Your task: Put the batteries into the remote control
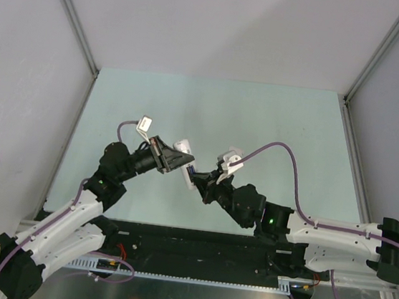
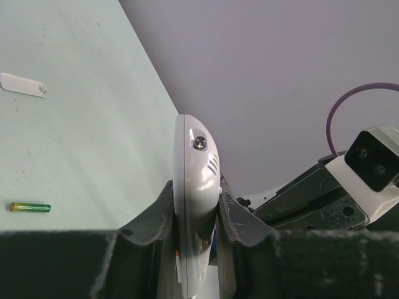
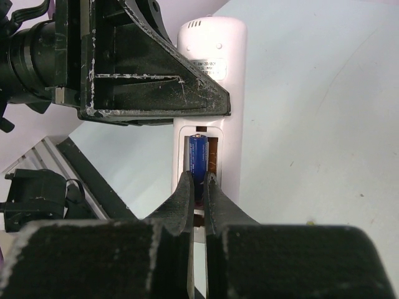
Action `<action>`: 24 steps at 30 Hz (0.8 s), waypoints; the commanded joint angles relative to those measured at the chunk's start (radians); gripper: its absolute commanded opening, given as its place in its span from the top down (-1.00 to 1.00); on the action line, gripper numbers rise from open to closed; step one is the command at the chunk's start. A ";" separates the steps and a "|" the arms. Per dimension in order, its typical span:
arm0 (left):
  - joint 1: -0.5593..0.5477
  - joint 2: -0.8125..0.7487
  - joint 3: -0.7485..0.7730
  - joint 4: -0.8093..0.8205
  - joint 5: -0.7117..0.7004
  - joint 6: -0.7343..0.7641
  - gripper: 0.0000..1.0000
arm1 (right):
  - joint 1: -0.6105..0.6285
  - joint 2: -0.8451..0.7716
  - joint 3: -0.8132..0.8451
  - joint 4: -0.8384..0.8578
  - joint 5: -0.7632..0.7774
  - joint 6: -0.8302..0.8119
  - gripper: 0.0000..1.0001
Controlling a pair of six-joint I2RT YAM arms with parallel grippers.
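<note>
My left gripper (image 2: 196, 199) is shut on the white remote control (image 2: 196, 162) and holds it edge-on above the table, its back towards the right arm. In the right wrist view the remote (image 3: 230, 75) shows its open recessed compartment (image 3: 214, 156). My right gripper (image 3: 199, 187) is shut with its tips at the purple-blue battery (image 3: 199, 156), which lies in the compartment's left slot; the right slot is empty. The green battery (image 2: 30, 207) lies on the table under the right arm. In the top view the two grippers meet at the remote (image 1: 183, 148) in the middle of the table.
A small white flat cover (image 2: 24, 85) lies on the pale green table (image 2: 75, 143) beyond the green battery. The right arm's wrist and camera (image 2: 374, 159) are close beside the remote. Grey walls enclose the table on three sides.
</note>
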 commanded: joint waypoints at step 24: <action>-0.034 0.012 0.033 0.068 0.047 -0.001 1.00 | -0.013 -0.023 0.036 -0.051 0.116 -0.068 1.00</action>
